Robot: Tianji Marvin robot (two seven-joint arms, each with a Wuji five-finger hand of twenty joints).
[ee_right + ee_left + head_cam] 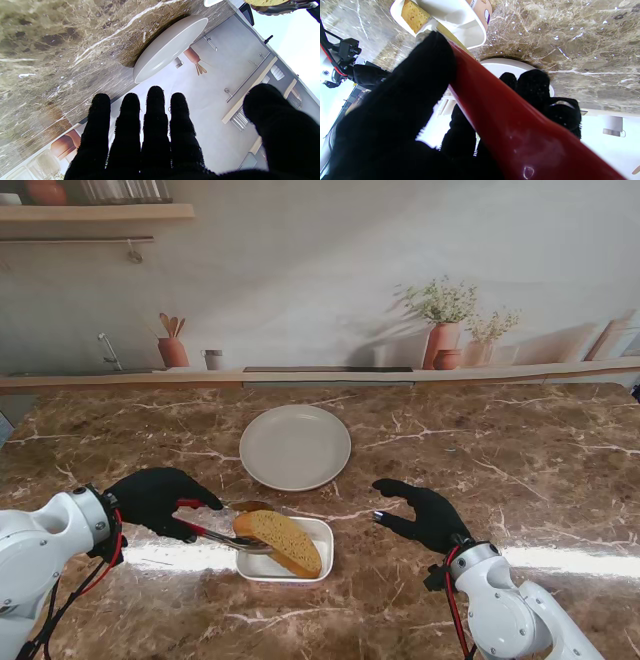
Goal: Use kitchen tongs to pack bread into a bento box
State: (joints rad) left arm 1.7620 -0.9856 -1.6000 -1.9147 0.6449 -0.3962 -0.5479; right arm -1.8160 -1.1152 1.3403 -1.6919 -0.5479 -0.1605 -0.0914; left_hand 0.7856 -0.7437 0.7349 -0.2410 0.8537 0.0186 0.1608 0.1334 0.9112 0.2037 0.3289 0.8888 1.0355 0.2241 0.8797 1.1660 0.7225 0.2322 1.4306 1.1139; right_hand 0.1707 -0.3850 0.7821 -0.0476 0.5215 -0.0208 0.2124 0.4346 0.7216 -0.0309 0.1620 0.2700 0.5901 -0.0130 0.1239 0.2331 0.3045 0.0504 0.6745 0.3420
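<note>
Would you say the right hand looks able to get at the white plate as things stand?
Probably yes: the right hand is open and holds nothing, and only bare marble lies between it and the plate, farther from me and to its left.

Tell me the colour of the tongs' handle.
Red, on the tongs held in the left robot hand; the left wrist view shows it best.

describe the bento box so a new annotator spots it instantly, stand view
On the brown marble table, find the round white plate at the centre; the bento box sits just nearer to me than it, between the two black-gloved hands. It is the small white rounded-rectangular tray, and unlike the bare plate it has a slice of bread leaning in it, gripped by the red-handled tongs in the left hand.
</note>
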